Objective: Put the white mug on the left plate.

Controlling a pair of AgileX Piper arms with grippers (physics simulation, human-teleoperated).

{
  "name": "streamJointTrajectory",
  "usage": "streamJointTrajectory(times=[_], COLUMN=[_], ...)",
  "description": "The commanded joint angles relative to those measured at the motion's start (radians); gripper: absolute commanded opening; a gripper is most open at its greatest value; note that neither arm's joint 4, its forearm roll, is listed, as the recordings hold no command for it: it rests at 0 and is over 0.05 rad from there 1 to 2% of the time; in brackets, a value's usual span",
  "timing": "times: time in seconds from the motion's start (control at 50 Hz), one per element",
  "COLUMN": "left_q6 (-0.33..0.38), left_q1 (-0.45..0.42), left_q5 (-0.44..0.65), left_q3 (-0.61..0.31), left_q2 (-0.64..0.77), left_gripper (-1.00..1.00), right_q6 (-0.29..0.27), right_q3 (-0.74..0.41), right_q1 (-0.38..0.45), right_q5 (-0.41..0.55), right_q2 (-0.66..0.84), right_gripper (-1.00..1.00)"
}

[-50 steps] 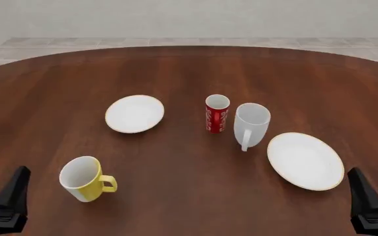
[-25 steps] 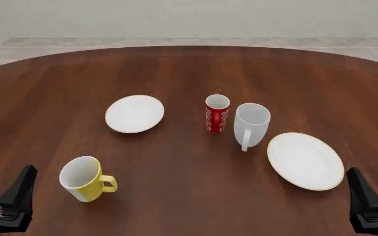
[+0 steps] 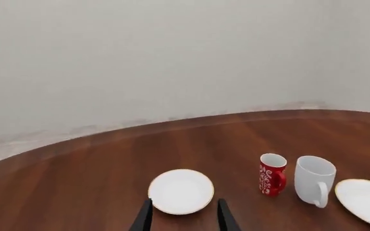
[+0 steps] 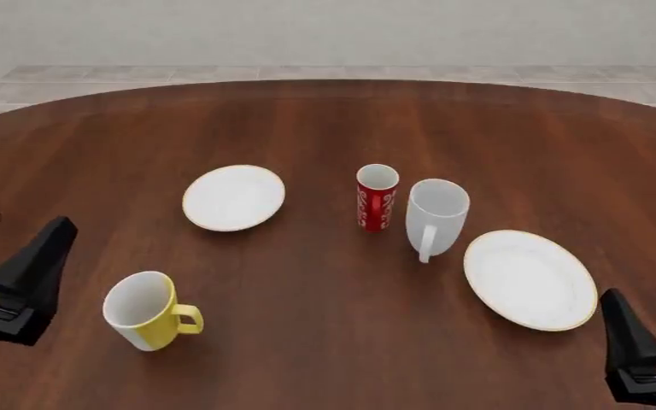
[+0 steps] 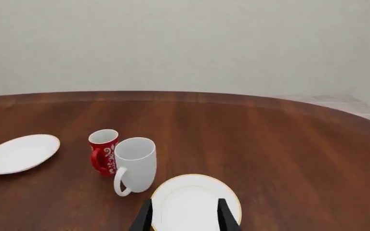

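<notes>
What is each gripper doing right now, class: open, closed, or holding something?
Left gripper: open, holding nothing.
Right gripper: open, holding nothing.

Left gripper [image 3: 183,219] fingers apart — the left plate [image 3: 181,191] just beyond them; red cup [image 3: 271,173] close to the white mug [image 3: 313,180].

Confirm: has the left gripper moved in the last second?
Yes. In the front view the left gripper has gone up and forward, now level with the yellow ceramic mug, which has stayed put.
</notes>
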Motion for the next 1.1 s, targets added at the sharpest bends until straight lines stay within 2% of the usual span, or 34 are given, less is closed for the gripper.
streamJointTrajectory(times=[0.02, 0.04, 0.06, 0.08, 0.16, 0.2, 0.24, 0.26, 0.28, 0.34, 0.44, 0.54, 0.58, 0.62, 0.66, 0.7, 0.8, 0.82, 0.86, 0.9, 0.92, 1.1], left_q6=[-0.135, -0.135, -0.097, -0.091, -0.106, -0.088, -0.108, -0.086, -0.125, -0.098, -0.108, -0.098, -0.065, -0.058, -0.072, -0.069, -0.081, -0.111, -0.11, -0.147, -0.147, -0.112], left_q1=[-0.135, -0.135, -0.137, -0.163, -0.226, -0.242, -0.306, -0.34, -0.344, -0.368, -0.44, -0.468, -0.489, -0.524, -0.546, -0.525, -0.537, -0.528, -0.569, -0.589, -0.566, -0.57], left_q5=[0.139, 0.14, 0.158, 0.163, 0.2, 0.219, 0.222, 0.237, 0.234, 0.274, 0.303, 0.318, 0.329, 0.343, 0.332, 0.332, 0.356, 0.367, 0.371, 0.371, 0.366, 0.338], left_q3=[-0.275, -0.276, -0.3, -0.315, -0.381, -0.411, -0.436, -0.453, -0.46, -0.508, -0.572, -0.628, -0.649, -0.671, -0.675, -0.675, -0.732, -0.745, -0.776, -0.795, -0.795, -0.805], left_q2=[0.094, 0.094, 0.101, 0.105, 0.157, 0.183, 0.211, 0.264, 0.25, 0.322, 0.385, 0.413, 0.462, 0.546, 0.569, 0.574, 0.637, 0.661, 0.713, 0.742, 0.742, 0.847], left_gripper=[1.0, 1.0, 1.0, 1.0, 1.0, 1.0, 1.0, 1.0, 1.0, 1.0, 1.0, 1.0, 1.0, 1.0, 1.0, 1.0, 1.0, 1.0, 1.0, 1.0, 1.0, 1.0], right_q6=[-0.007, -0.007, -0.007, -0.008, -0.01, -0.012, -0.012, -0.013, -0.014, -0.015, -0.017, -0.018, -0.02, -0.02, -0.019, -0.02, -0.018, -0.018, -0.018, -0.016, -0.015, -0.013], right_q3=[0.0, 0.0, -0.001, -0.002, -0.003, -0.004, -0.004, -0.004, -0.005, -0.005, -0.004, -0.004, -0.004, -0.004, -0.004, -0.002, -0.002, -0.002, -0.001, -0.002, -0.002, -0.002], right_q1=[0.002, 0.002, 0.001, 0.001, 0.001, 0.002, 0.001, 0.001, 0.001, 0.002, 0.002, 0.002, 0.002, 0.001, 0.002, 0.002, 0.001, 0.001, 0.001, 0.0, -0.001, -0.002], right_q5=[-0.001, -0.001, 0.001, 0.002, 0.007, 0.011, 0.012, 0.013, 0.012, 0.012, 0.012, 0.02, 0.019, 0.018, 0.016, 0.015, 0.016, 0.016, 0.014, 0.014, 0.016, 0.02], right_q2=[0.0, 0.0, -0.001, -0.002, -0.007, -0.011, -0.011, -0.012, -0.011, -0.01, -0.012, -0.021, -0.02, -0.02, -0.019, -0.02, -0.021, -0.022, -0.02, -0.021, -0.024, -0.028], right_gripper=[1.0, 1.0, 1.0, 1.0, 1.0, 1.0, 1.0, 1.0, 1.0, 1.0, 1.0, 1.0, 1.0, 1.0, 1.0, 1.0, 1.0, 1.0, 1.0, 1.0, 1.0, 1.0])
